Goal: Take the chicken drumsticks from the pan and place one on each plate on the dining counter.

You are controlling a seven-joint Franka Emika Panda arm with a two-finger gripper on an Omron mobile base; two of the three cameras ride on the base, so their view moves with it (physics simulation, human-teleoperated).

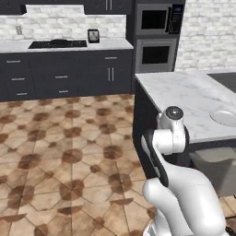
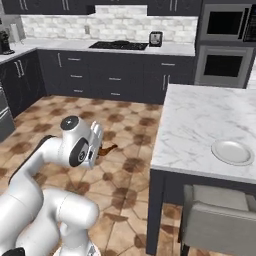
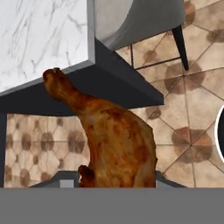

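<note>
Chicken drumstick (image 3: 116, 144) seen close up in the hand view, thick end at the bottom between the gripper tips, narrow bone end pointing up and left across the dark edge of the dining counter (image 3: 39, 39). Same drumstick visible in the right base view as a small brown piece (image 2: 106, 149) projecting from the hand, above the tiled floor (image 2: 120, 150), just left of the counter's near corner. Gripper (image 2: 98, 146) closed on the drumstick; finger pads themselves hidden behind the meat. Arm folded low, wrist pointing toward the counter side.

One plate (image 2: 232, 152) resting bare on the marble top near the right edge, well apart from the held piece; also partly visible in the left base view (image 1: 226, 117). Grey chair (image 2: 215, 220) tucked under the counter below the plate. Black stove (image 1: 57, 44) set in the far worktop against the back wall; contents too small to tell.
</note>
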